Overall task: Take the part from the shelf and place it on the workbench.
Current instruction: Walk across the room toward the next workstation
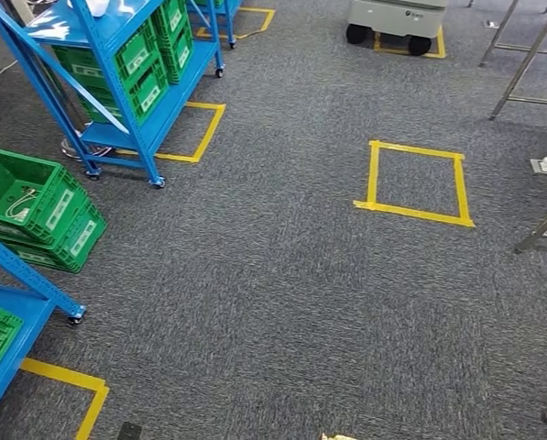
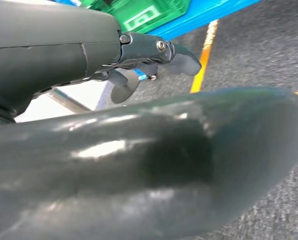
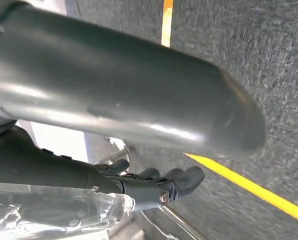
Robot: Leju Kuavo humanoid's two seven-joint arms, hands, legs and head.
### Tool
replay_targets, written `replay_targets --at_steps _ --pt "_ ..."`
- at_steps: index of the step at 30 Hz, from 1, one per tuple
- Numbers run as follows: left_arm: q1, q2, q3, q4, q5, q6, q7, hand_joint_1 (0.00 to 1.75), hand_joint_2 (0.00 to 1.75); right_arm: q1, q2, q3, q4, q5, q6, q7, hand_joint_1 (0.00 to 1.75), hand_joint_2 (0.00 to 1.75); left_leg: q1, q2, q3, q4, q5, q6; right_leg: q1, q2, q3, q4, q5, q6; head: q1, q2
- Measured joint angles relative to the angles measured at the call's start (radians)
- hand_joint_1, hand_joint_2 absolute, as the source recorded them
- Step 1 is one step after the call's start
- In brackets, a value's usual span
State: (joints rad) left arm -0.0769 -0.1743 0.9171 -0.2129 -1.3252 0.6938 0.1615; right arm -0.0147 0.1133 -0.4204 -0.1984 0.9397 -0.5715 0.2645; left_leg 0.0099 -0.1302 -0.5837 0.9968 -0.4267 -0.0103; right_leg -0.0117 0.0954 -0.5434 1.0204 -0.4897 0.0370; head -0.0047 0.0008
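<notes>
My right hand point(image 3: 113, 182) hangs beside my body over grey carpet. Crinkled clear plastic is wrapped on the hand itself, and the hand holds nothing. A pale yellow scrap point(image 1: 338, 437) peeks in at the bottom edge of the head view. My left hand point(image 2: 83, 60) also hangs low, with its dark fingers point(image 2: 177, 57) stretched out and nothing in them. Behind it are a blue shelf board point(image 2: 200, 17) and a green bin point(image 2: 147, 12). The blue wheeled shelf point(image 1: 128, 110) with green bins point(image 1: 142, 69) stands at the far left.
Two stacked green crates point(image 1: 38, 206) sit on the floor at left, beside a second blue shelf point(image 1: 15, 275). A yellow tape square point(image 1: 415, 181) marks the carpet ahead. A white wheeled machine point(image 1: 395, 23) stands at the back, and metal table legs point(image 1: 526, 64) at right.
</notes>
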Motion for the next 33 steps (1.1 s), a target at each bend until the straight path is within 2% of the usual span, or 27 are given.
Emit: replay_targets --at_steps 1,2,3,5,6,7,8,9,10,12,14,15,16,17,19,20,21,22,23,24,25,26,27,29,30,32,33 --pt "0.002 0.0 0.0 0.0 0.0 -0.001 0.001 0.0 0.0 -0.001 0.0 0.0 0.0 0.0 0.0 0.0 0.0 0.0 0.003 -0.01 -0.003 -0.003 0.004 -0.007 0.001 -0.014 0.002 -0.002 0.004 -0.006 0.0 0.0" --pt "0.004 0.001 0.0 0.0 0.0 -0.002 0.002 0.0 0.0 -0.001 0.0 0.0 0.0 0.001 0.001 0.0 0.0 0.0 0.003 0.0 -0.007 -0.001 0.002 -0.013 0.001 -0.027 0.005 -0.005 0.007 -0.013 -0.001 0.0" --pt "0.005 0.001 0.0 0.0 -0.001 -0.002 0.002 0.0 0.0 -0.001 0.001 -0.001 0.0 0.002 0.001 0.0 0.0 0.0 0.001 0.023 -0.016 0.015 -0.01 -0.018 0.001 -0.041 0.006 -0.01 0.011 -0.02 -0.003 0.0" --pt "0.003 0.001 0.0 0.0 -0.004 -0.003 0.004 0.0 0.0 0.001 0.0 -0.001 0.0 0.005 0.002 0.0 0.0 0.0 -0.003 0.087 -0.061 0.108 -0.068 -0.022 0.002 -0.072 0.007 -0.016 0.015 -0.029 -0.009 0.0" --pt "0.001 0.001 0.0 0.0 -0.005 -0.003 0.004 0.0 0.0 0.002 0.0 -0.001 0.0 0.006 0.003 0.0 0.0 0.0 -0.003 0.104 -0.092 0.174 -0.101 -0.024 0.004 -0.089 0.006 -0.016 0.015 -0.032 -0.011 0.0" --pt "0.001 0.001 0.0 0.0 -0.005 -0.003 0.004 0.0 0.0 0.002 0.0 -0.002 0.0 0.007 0.004 0.0 0.0 0.0 -0.003 0.11 -0.118 0.231 -0.124 -0.026 0.005 -0.107 0.006 -0.016 0.014 -0.033 -0.011 0.0" --pt "0.001 0.0 0.0 0.0 -0.005 -0.003 0.004 0.0 0.0 0.002 0.0 -0.002 0.0 0.008 0.005 0.001 0.0 0.0 -0.003 0.113 -0.131 0.263 -0.129 -0.027 0.006 -0.123 0.005 -0.016 0.013 -0.034 -0.011 0.0" --pt "0.002 0.001 0.0 0.0 -0.005 -0.003 0.004 0.0 0.0 0.001 0.0 -0.002 0.0 0.009 0.006 0.001 0.0 0.0 -0.003 0.115 -0.126 0.257 -0.116 -0.027 0.006 -0.138 0.006 -0.016 0.013 -0.034 -0.011 0.0" --pt "0.003 0.001 0.0 0.0 -0.006 -0.004 0.004 0.0 0.0 0.0 0.0 -0.002 0.0 0.01 0.006 0.0 0.0 0.0 -0.003 0.121 -0.102 0.217 -0.088 -0.026 0.006 -0.152 0.006 -0.016 0.012 -0.034 -0.011 0.0" --pt "0.001 0.002 0.0 0.0 -0.006 -0.005 0.004 0.0 0.0 -0.001 0.0 -0.002 0.0 0.012 0.007 0.0 0.0 0.0 -0.007 0.168 -0.027 0.084 -0.033 -0.022 0.009 -0.176 0.01 -0.013 0.008 -0.028 -0.012 0.0" --pt "-0.004 0.002 0.0 0.0 -0.006 -0.006 0.004 0.0 0.0 -0.001 0.0 -0.002 0.0 0.014 0.008 0.0 0.0 0.0 -0.012 0.205 0.016 0.001 -0.014 -0.012 0.016 -0.198 0.012 -0.011 0.002 -0.017 -0.011 0.0" --pt "-0.004 0.002 0.0 0.0 -0.006 -0.006 0.004 0.0 0.0 -0.002 0.0 -0.002 0.0 0.015 0.008 0.0 0.0 0.0 -0.014 0.203 0.019 -0.009 -0.016 -0.007 0.019 -0.209 0.015 -0.011 -0.001 -0.013 -0.01 0.0" --pt "-0.003 0.003 0.0 0.0 -0.006 -0.006 0.004 0.0 0.0 -0.003 0.0 -0.002 0.0 0.016 0.008 0.0 0.0 0.0 -0.014 0.189 0.017 -0.009 -0.014 0.0 0.019 -0.221 0.019 -0.013 -0.002 -0.008 -0.009 0.0" --pt "-0.001 0.003 0.0 0.0 -0.006 -0.006 0.004 0.0 0.0 -0.005 0.0 -0.002 0.0 0.016 0.008 0.0 0.0 0.0 -0.012 0.177 0.017 -0.011 -0.013 0.005 0.017 -0.217 0.021 -0.01 -0.006 -0.003 -0.008 0.0" --pt "0.001 0.004 0.0 0.0 -0.007 -0.006 0.004 0.0 0.0 -0.007 0.0 -0.002 -0.001 0.017 0.009 0.0 0.0 0.0 -0.007 0.154 0.018 -0.014 -0.008 0.016 0.013 -0.171 0.002 0.039 -0.041 0.008 -0.003 0.0" --pt "0.0 0.004 0.0 0.0 -0.009 -0.007 0.004 0.0 0.0 -0.006 0.0 -0.002 -0.001 0.017 0.009 0.0 0.0 0.0 -0.005 0.143 0.017 -0.015 -0.006 0.021 0.01 -0.137 -0.024 0.095 -0.071 0.013 0.0 0.0" --pt "-0.001 0.004 0.0 0.0 -0.011 -0.007 0.004 0.0 0.0 -0.004 0.0 -0.002 -0.001 0.017 0.01 0.001 0.0 0.0 -0.004 0.131 0.016 -0.014 -0.005 0.024 0.009 -0.115 -0.057 0.165 -0.103 0.015 0.002 0.0" --pt "-0.002 0.003 0.0 0.0 -0.013 -0.008 0.004 0.0 0.0 -0.002 0.0 -0.001 -0.001 0.017 0.012 0.001 0.0 0.0 -0.004 0.118 0.015 -0.014 -0.004 0.025 0.009 -0.105 -0.09 0.23 -0.127 0.016 0.003 0.0" --pt "-0.001 0.003 0.0 0.0 -0.015 -0.009 0.004 0.0 0.0 -0.001 0.0 -0.001 0.0 0.017 0.012 0.002 0.0 0.0 -0.004 0.104 0.014 -0.014 -0.004 0.026 0.009 -0.101 -0.113 0.27 -0.135 0.016 0.004 0.0" --pt "0.0 0.003 0.0 0.0 -0.016 -0.009 0.004 0.0 0.0 0.0 0.0 -0.001 0.0 0.017 0.013 0.002 0.0 0.0 -0.004 0.089 0.015 -0.014 -0.003 0.025 0.008 -0.099 -0.118 0.273 -0.123 0.016 0.004 0.0" --pt "0.001 0.003 0.0 0.0 -0.016 -0.009 0.005 0.0 0.0 0.0 0.0 -0.001 0.0 0.017 0.013 0.003 0.0 0.0 -0.003 0.074 0.015 -0.014 -0.002 0.024 0.007 -0.095 -0.104 0.236 -0.093 0.015 0.004 0.0" --pt "0.002 0.002 0.0 0.0 -0.017 -0.009 0.005 0.0 0.0 0.0 0.0 -0.002 0.0 0.017 0.014 0.003 0.0 0.0 -0.002 0.059 0.015 -0.013 -0.001 0.021 0.005 -0.08 -0.076 0.171 -0.054 0.014 0.004 0.0" --pt "0.001 0.002 0.0 0.0 -0.018 -0.009 0.006 0.0 0.0 0.0 0.0 -0.002 0.0 0.017 0.014 0.003 0.0 0.0 -0.003 0.046 0.014 -0.012 0.0 0.017 0.0 -0.048 -0.044 0.101 -0.025 0.014 0.004 0.0" --pt "-0.001 0.001 0.0 0.0 -0.019 -0.009 0.006 0.0 0.0 0.0 0.0 -0.002 0.0 0.017 0.016 0.003 0.0 0.0 -0.003 0.021 0.008 -0.01 0.003 0.005 -0.007 0.004 -0.003 0.012 0.001 0.011 0.004 0.0" --pt "-0.001 0.002 0.0 0.0 -0.019 -0.009 0.006 0.0 0.0 0.0 0.0 -0.002 0.0 0.017 0.017 0.002 0.0 0.0 -0.002 0.009 0.003 -0.011 0.006 -0.003 -0.007 0.014 0.004 0.001 -0.001 0.006 0.003 0.0" --pt "0.002 0.002 0.0 0.0 -0.019 -0.009 0.007 0.0 0.0 -0.001 0.0 -0.002 0.0 0.017 0.017 0.002 0.0 0.0 0.004 -0.009 -0.004 -0.014 0.013 -0.017 -0.004 -0.013 0.007 -0.002 0.005 -0.01 0.003 0.0" --pt "0.004 0.002 0.0 0.0 -0.019 -0.008 0.007 0.0 0.0 -0.001 0.0 -0.002 0.0 0.017 0.017 0.002 0.0 0.0 0.004 0.003 -0.01 -0.006 0.008 -0.023 -0.004 -0.027 0.007 -0.005 0.008 -0.017 0.001 0.0"
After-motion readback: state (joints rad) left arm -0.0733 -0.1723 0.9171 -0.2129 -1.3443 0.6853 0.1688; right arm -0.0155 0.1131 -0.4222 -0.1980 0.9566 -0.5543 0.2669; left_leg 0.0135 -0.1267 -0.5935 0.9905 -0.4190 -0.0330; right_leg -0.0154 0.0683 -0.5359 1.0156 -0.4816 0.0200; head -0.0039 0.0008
